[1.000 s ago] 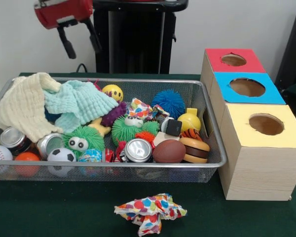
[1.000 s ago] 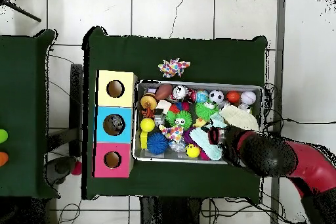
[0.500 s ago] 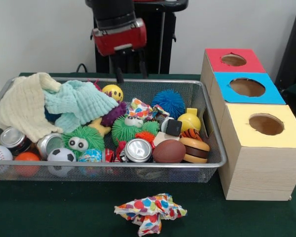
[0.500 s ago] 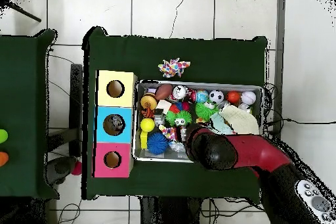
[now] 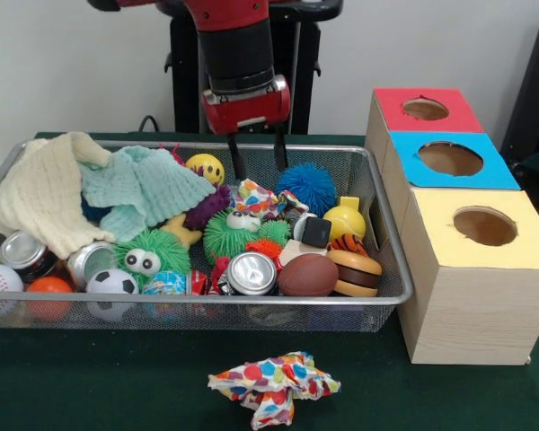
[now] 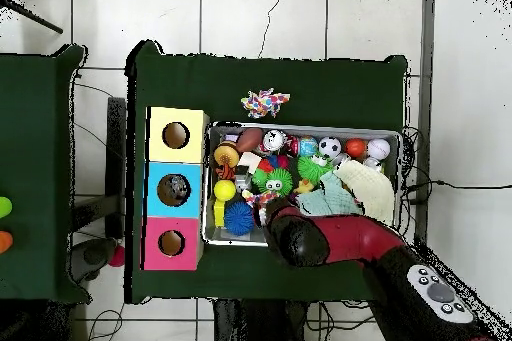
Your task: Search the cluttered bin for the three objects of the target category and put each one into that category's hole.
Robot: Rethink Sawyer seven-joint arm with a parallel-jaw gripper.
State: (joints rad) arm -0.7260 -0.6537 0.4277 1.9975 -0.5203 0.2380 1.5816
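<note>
My gripper hangs open over the back middle of the wire bin, with nothing between its fingers. Its tips stand just above a polka-dot cloth, between a yellow smiley ball and a blue spiky ball. At the right stand three wooden boxes with holes on top: red, blue and yellow. In the overhead view the arm's wrist covers the gripper and the bin's near rim.
A cream cloth and a teal cloth fill the bin's left end. Cans, sports balls, green spiky toys, a toy football and a toy burger crowd the front. A second polka-dot cloth lies on the table outside the bin.
The arm has swung from the bin's left end across to its back middle and come lower. The gripper has stayed open. Nothing in the bin has moved.
</note>
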